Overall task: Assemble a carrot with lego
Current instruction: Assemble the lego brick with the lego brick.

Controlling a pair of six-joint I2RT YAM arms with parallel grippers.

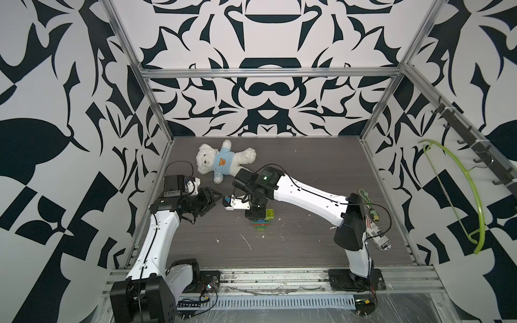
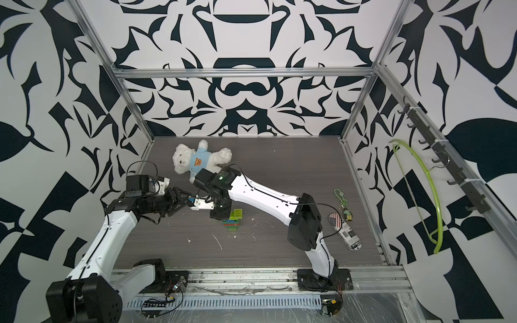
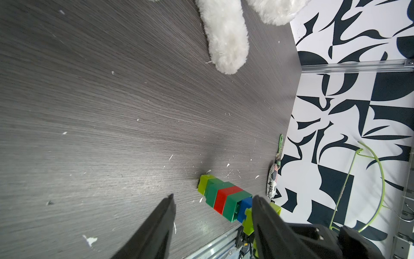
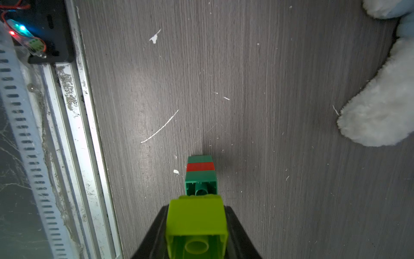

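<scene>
1. Work surface. The table (image 1: 307, 173) is dark wood-grain. The white teddy bear (image 1: 221, 160) lies toward its far edge and serves as the reference for all positions below.

2. Right gripper (image 4: 196, 209). It stands on the robot's side of the teddy bear, slightly to the right. The jaws are clamped narrow on a lime brick (image 4: 195, 224), gripping its two flat side walls.

3. Left gripper (image 3: 213, 197). It hangs near the teddy bear's arm, on the robot's side. The jaws are about half spread and hold nothing.

4. The carrot (image 1: 260, 223). It is held up off the table by the right gripper on the robot's side of the teddy bear, apart from it. Its lime tip points away from the bear. The held lime brick meets its wide end. Whether that brick is fully seated cannot be told.

5. Handling.
- The bricks are probably light, rigid plastic with smooth walls that may slip under a shallow grip.
- Joints likely hold by stud friction only, so bending loads could split the stack.
- Take hold across the flat sides of the wide dark green body, not the narrow tip.
- Press along the stack's length, with the carrot braced against sliding.
</scene>
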